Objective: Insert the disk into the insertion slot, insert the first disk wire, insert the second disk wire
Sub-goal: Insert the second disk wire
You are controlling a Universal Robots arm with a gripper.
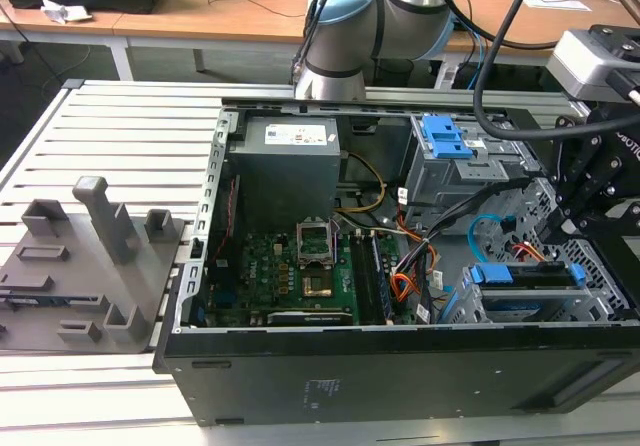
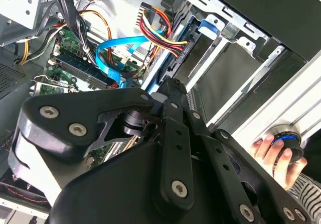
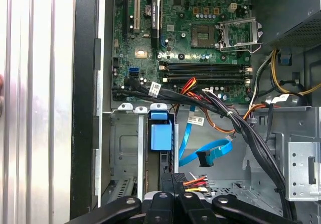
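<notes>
Inside the open case (image 3: pixel 85 108), the gripper (image 3: pixel 174 193) is, by the look of both wrist views, shut with nothing between its fingers. It is holding its closed fingertips at the back edge of the disk (image 3: pixel 160 136). Whether the plug of the first wire is seated is impossible to tell. The disk is already sitting in the slot (image 3: pixel 125 148), its blue carrier tab showing at the cage mouth. Just beyond, the second wire (image 3: pixel 208 151) is hanging loose, its plug dangling apart from the disk. Room is running tight here. The cage wall is standing close on one side, a thick black cable bundle (image 3: pixel 235 123) is crossing near on the other, and the motherboard (image 3: pixel 200 33) is lying farther off. Outside the case, a person's hand (image 2: pixel 273 153) is resting on a round knob (image 2: pixel 287 136).
</notes>
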